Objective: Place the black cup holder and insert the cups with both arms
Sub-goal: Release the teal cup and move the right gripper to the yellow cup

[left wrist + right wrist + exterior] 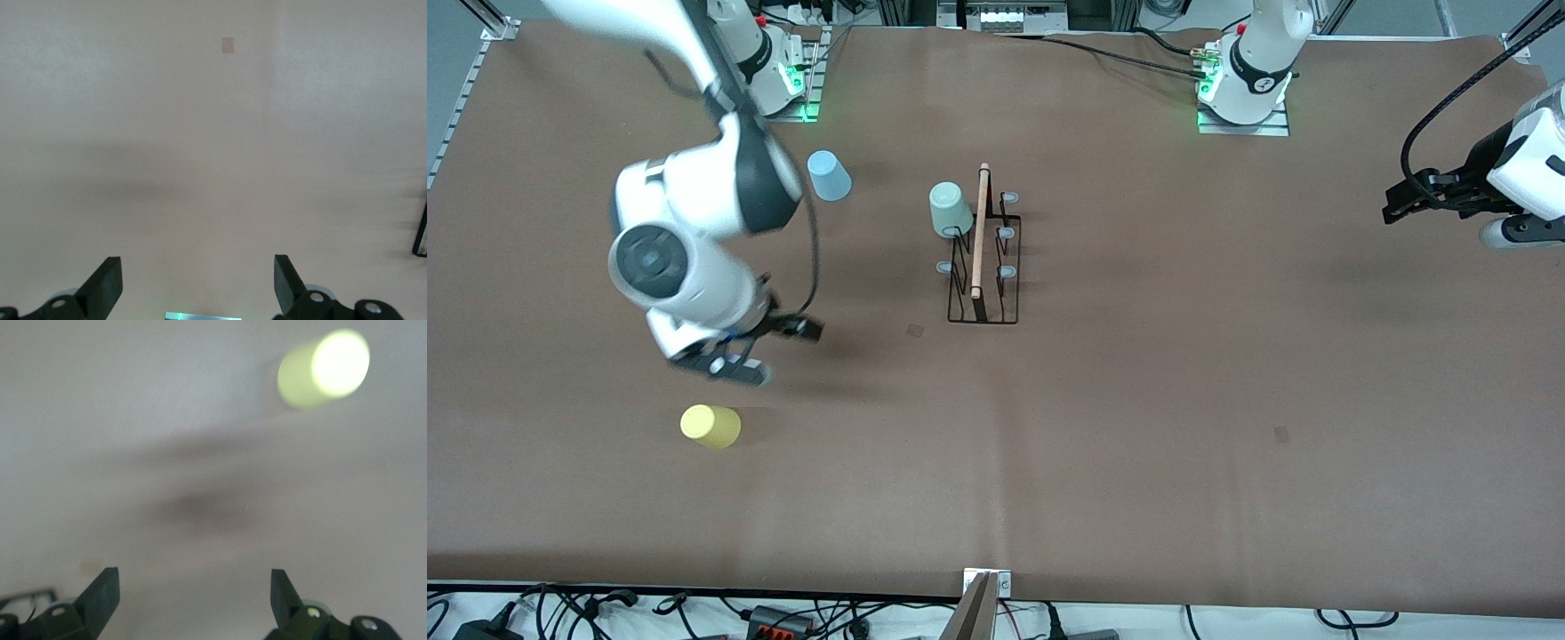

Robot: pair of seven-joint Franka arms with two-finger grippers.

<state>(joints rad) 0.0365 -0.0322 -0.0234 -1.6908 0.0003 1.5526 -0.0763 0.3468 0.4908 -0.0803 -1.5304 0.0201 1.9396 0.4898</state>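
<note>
Nearest the front camera we see the yellow cup [711, 426] standing mouth down on the brown surface [1138, 427], toward the right arm's end. Its long axis runs upright, with its closed round end facing up. The right pincer [760, 351] hangs high in the air off to the side of it, its shadow falling on bare surface beside the cup. In the right wrist view its two fingers [100, 597] stand wide apart with nothing between them, and the yellow cup [325, 368] shows ahead of them, well apart from the tips.

Farther from the camera than the right pincer, near the middle of the surface, stands the black cup holder [984, 258]. Its wire base rests flat, and its wooden rod handle [980, 229] runs lengthwise away from the camera, so the rack's long axis points toward the arms' bases. A pale green cup [950, 210] sits upside down on one peg, on the side facing the right arm; the other grey-tipped pegs are bare.

Farthest out, the light blue cup [830, 175] stands mouth down, close to the right arm's base.

The left pincer [1409, 197] waits over the left arm's end, well apart from the rack. Its fingers [103, 287] are also spread wide and hold nothing.
</note>
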